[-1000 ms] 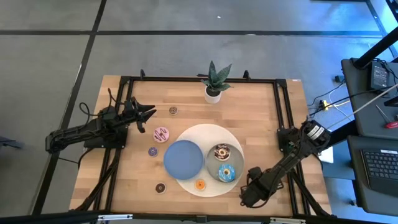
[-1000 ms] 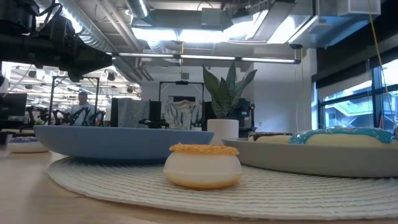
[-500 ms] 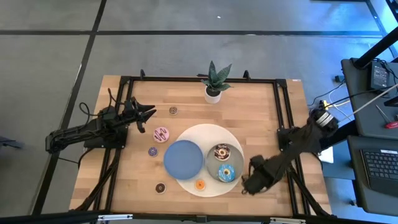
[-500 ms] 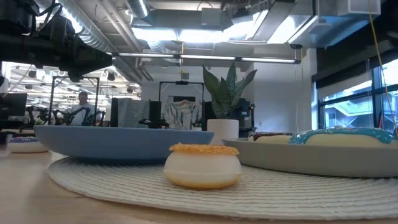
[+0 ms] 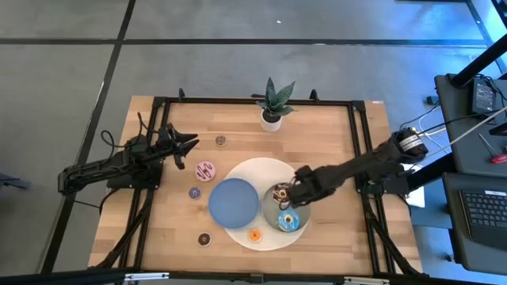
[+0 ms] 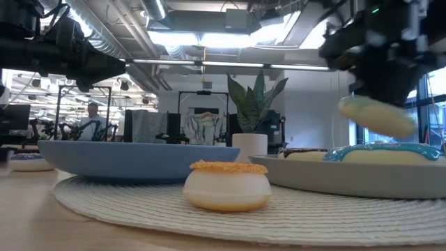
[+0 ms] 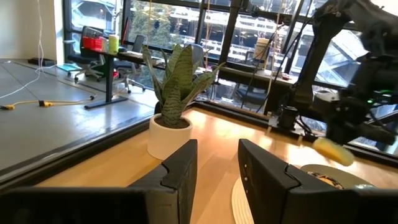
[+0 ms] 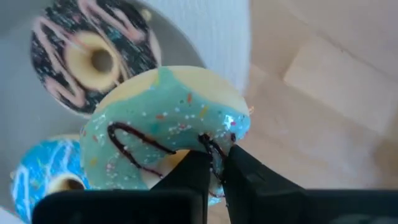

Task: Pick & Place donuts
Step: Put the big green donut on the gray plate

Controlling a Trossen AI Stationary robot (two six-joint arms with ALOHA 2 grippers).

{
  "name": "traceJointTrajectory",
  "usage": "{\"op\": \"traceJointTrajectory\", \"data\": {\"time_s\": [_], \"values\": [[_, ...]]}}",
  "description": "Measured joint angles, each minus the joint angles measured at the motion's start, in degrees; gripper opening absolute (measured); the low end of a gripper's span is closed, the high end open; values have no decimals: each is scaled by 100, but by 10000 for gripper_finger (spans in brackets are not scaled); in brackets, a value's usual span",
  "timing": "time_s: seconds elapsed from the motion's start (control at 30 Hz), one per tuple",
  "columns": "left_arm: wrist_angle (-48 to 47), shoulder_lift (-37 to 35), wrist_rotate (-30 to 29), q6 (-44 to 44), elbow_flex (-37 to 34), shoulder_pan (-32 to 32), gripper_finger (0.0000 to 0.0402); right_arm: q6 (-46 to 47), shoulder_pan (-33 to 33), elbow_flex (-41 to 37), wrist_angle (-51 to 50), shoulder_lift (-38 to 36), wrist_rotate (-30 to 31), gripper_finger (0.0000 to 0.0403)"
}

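My right gripper [image 5: 287, 202] hovers over the grey plate [image 5: 299, 207], shut on a green-iced donut with brown drizzle [image 8: 165, 134]. On that plate lie a brown donut with pink drizzle [image 5: 281, 191] and a blue one [image 5: 288, 222]. An orange mini [image 5: 254, 235] sits on the white mat. The pink donut [image 5: 205, 170], a purple mini [image 5: 194, 192] and two brown minis [image 5: 220, 141] [image 5: 203, 238] rest on the wood. My left gripper [image 5: 186, 150] waits open by the left edge. My right gripper pinches the green donut by one side of its ring [image 8: 214, 146], and its fingers [image 8: 193, 177] cover the exact spot. It comes from above, slanting in from the table's right. The donut [image 6: 376, 115] is lifted clear and tilted above the grey plate.
A blue plate [image 5: 234, 201] lies on the round white mat [image 5: 261, 168] beside the grey plate. A potted plant [image 5: 272, 107] stands at the far edge. Bare wood shows on the table's right side and along its far side.
My right arm has swung from the table's near right corner toward the left and far side and now stands over the grey plate, carrying the green donut. It has come into the low view. The left arm has kept still.
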Motion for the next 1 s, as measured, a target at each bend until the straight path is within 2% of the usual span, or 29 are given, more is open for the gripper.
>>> {"op": "traceJointTrajectory", "data": {"time_s": [0.23, 0.5, 1.0], "values": [[0, 0, 137, -1, 0, 0, 111, -513, -150, -2, 241, 381, -153, 35], [0, 0, 138, 1, 0, 0, 112, -532, -66, 0, 564, 692, -679, 36], [2, 0, 137, 1, 0, 0, 113, -537, 36, 0, 629, 760, -793, 46]]}}
